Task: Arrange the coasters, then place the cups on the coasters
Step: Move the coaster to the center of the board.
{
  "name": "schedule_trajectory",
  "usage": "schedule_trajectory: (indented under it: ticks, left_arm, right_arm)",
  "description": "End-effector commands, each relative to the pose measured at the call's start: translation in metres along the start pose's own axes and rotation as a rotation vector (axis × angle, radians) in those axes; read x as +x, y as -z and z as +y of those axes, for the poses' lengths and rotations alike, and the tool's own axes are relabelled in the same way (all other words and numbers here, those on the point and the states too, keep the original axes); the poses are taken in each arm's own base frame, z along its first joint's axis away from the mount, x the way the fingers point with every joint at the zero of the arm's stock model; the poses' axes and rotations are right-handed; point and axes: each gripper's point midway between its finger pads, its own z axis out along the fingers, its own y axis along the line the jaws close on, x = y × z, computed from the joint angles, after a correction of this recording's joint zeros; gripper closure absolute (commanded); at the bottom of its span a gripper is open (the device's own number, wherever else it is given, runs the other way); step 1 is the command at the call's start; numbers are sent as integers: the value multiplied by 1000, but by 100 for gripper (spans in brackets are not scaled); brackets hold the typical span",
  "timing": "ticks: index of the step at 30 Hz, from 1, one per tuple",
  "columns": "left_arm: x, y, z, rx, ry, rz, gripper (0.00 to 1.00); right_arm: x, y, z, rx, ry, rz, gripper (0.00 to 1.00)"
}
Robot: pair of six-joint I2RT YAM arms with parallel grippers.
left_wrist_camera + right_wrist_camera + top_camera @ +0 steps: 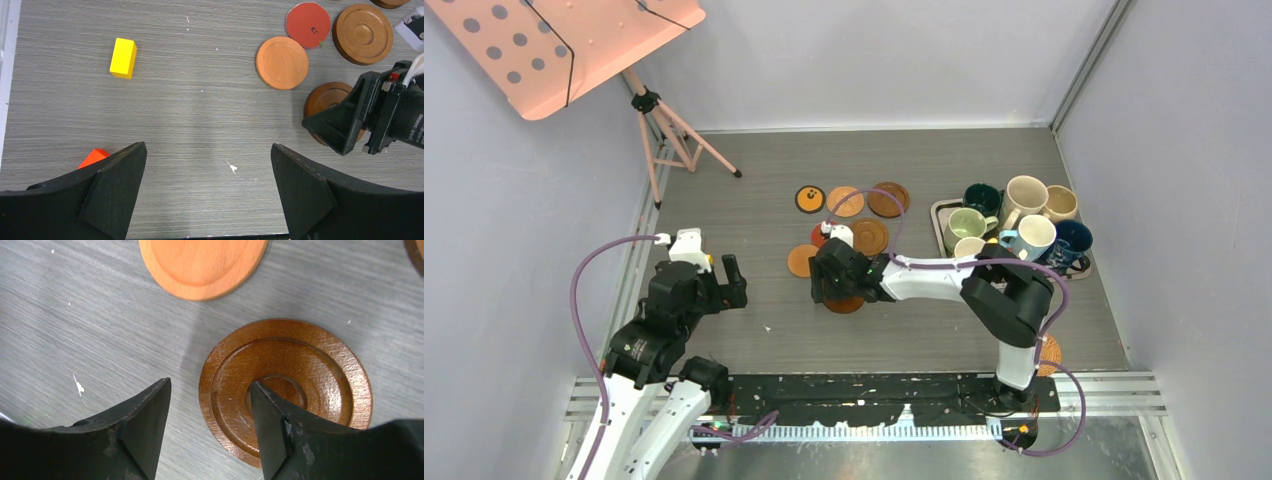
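Observation:
A dark brown ringed coaster (325,365) lies flat on the table. My right gripper (210,385) is open low over it, one finger over its centre and the other over the table left of its rim. In the top view this coaster (844,305) pokes out under the right gripper (832,288). More coasters lie beyond: orange (802,260), red (820,234), black-and-orange (809,199), tan (845,201) and two brown (888,199). The cups (1025,195) cluster at the right. My left gripper (209,165) is open over bare table.
The cups stand on and around a metal tray (941,212). A yellow block (123,58) and an orange-red block (92,157) lie near the left gripper. A wicker coaster (1051,353) sits by the right arm's base. A pink stand's tripod (669,130) occupies the back left.

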Motion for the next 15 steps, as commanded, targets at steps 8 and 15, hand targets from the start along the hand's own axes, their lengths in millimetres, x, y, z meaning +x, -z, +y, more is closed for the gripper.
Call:
schedule_trajectory:
  ticks: [8, 15]
  left_arm:
    - [-6, -1, 0, -5, 7, -28, 2]
    - [-6, -2, -1, -4, 6, -22, 2]
  right_arm:
    - [-22, -19, -36, 103, 32, -19, 34]
    - [-32, -26, -41, 99, 26, -18, 34]
